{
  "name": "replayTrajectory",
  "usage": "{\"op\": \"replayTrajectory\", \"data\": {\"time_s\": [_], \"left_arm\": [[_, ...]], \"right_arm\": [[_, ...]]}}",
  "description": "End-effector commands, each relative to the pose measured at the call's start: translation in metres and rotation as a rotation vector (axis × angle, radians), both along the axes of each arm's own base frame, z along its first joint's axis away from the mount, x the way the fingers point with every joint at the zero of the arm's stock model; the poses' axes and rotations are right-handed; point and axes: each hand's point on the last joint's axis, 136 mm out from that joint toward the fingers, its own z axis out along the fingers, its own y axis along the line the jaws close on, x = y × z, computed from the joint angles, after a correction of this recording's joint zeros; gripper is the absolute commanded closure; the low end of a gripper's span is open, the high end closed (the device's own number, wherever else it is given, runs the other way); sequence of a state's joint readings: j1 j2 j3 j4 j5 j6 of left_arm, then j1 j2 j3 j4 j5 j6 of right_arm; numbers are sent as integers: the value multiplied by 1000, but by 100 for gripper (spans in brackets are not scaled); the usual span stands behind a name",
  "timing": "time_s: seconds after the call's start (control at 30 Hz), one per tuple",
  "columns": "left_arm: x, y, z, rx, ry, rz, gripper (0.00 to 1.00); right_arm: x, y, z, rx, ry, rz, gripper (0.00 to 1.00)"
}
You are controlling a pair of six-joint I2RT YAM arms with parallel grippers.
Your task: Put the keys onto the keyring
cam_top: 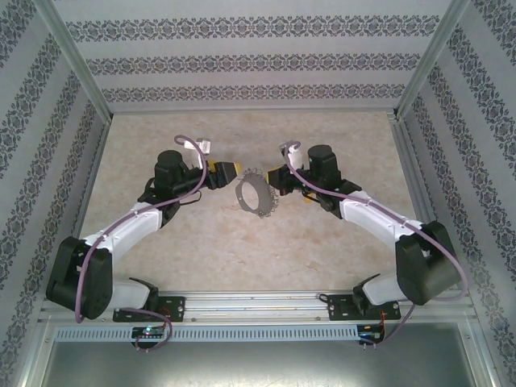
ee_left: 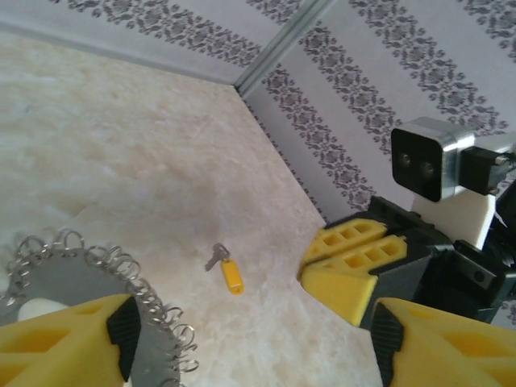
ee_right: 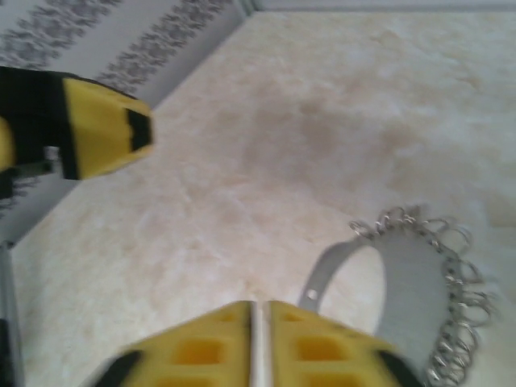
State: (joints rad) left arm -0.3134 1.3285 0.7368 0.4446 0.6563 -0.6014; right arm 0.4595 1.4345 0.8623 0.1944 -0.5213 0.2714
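Observation:
The key [ee_left: 228,271], a small metal key on a yellow tag, lies flat on the table. It sits to the right of the yellow fingertips of my right gripper [ee_left: 343,262]. The left gripper [cam_top: 232,170] is open wide and holds nothing. The keyring [ee_left: 76,278], a grey hoop fringed with small silvery rings, lies beside its left finger [ee_left: 81,343]. The right gripper [ee_right: 260,318] has its fingers almost together with only a thin slit and nothing between them. The keyring [ee_right: 407,294] lies just to the left of it. From above, the keyring [cam_top: 256,196] rests below both grippers.
The table [cam_top: 242,258] is pale marble-patterned, boxed in by patterned walls [cam_top: 258,56] with metal corner posts [cam_top: 81,64]. The left gripper's finger [ee_right: 101,133] sits upper left in the right wrist view. The right wrist camera [ee_left: 431,157] faces the left gripper.

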Motion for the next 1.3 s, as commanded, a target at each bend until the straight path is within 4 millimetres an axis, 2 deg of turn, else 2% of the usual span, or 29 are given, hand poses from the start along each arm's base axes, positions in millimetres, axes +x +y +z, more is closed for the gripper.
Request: {"op": "replayTrajectory", "data": {"time_s": [0.0, 0.17, 0.33, 0.53, 0.77, 1.0, 1.27], "left_arm": [[5, 10, 11, -24, -52, 89, 18], [11, 28, -11, 17, 3, 210, 13], [17, 48, -34, 82, 81, 333, 9], [21, 79, -55, 158, 188, 458, 5], [25, 117, -60, 136, 246, 594, 2], [23, 159, -56, 67, 257, 731, 0], [23, 165, -52, 40, 259, 729, 0]], "right_arm": [[20, -8, -11, -18, 18, -104, 74], [37, -1, -44, -65, 108, -122, 59], [48, 16, -79, -85, 202, -94, 58], [55, 43, -89, -171, 199, -5, 58], [64, 72, -110, -383, 153, 97, 57], [80, 86, -126, -612, 22, 140, 57], [92, 93, -136, -777, -55, 178, 58]]}}
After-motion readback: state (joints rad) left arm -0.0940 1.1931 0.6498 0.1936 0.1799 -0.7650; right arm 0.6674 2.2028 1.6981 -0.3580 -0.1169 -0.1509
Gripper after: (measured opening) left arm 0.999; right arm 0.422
